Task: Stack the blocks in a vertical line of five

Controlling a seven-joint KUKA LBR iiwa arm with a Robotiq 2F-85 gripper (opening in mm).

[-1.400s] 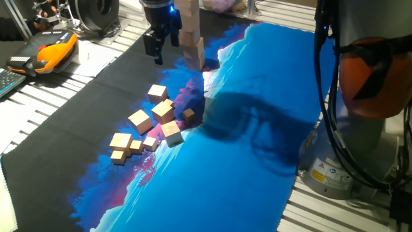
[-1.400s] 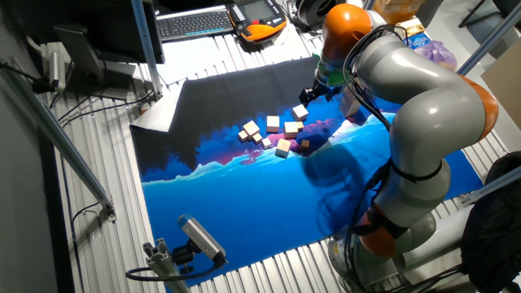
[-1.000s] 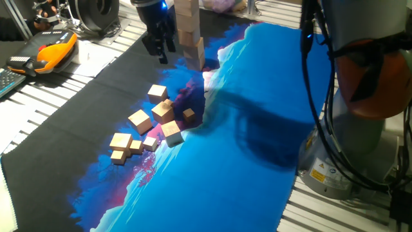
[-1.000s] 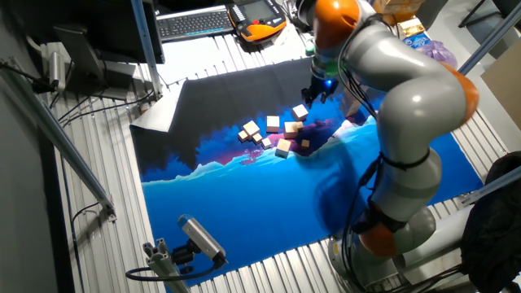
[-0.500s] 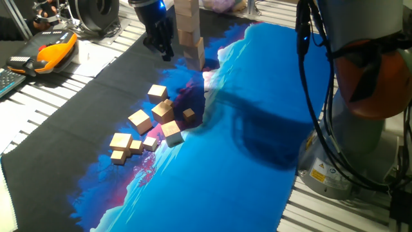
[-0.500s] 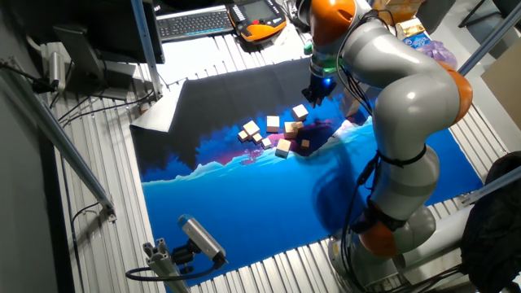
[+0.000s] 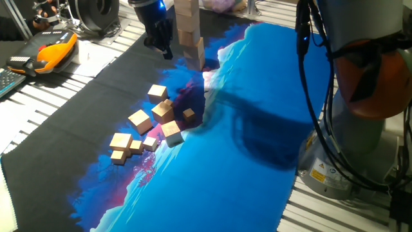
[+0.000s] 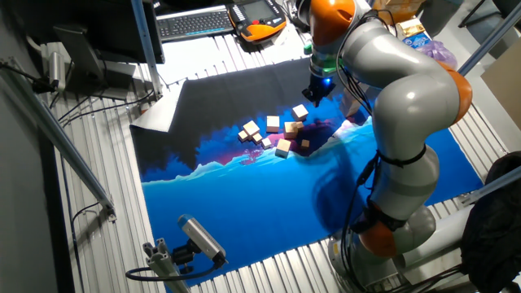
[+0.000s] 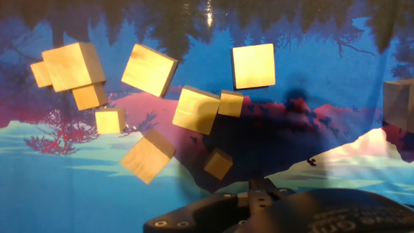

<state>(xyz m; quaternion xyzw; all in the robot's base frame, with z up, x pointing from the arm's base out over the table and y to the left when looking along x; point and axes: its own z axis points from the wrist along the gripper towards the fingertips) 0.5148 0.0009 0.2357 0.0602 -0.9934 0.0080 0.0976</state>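
Gripper (image 7: 162, 50): above the mat (image 7: 257, 129), just left of the stack; holds nothing visible; jaw gap cannot be told.
Stack (image 7: 191, 38): upright blocks, top cut off by the frame.
Loose blocks (image 7: 149, 129): scattered on the mat, nearer the camera than the stack.

gripper (image 7: 161, 46) barely moved, staying near the stacked blocks (image 7: 190, 33); loose blocks unchanged.

You'll see a blue-and-black landscape mat (image 7: 257, 103) covering the slatted bench (image 7: 38, 106). At the far left lie an orange teach pendant (image 7: 48, 55) and a keyboard (image 8: 191, 22).
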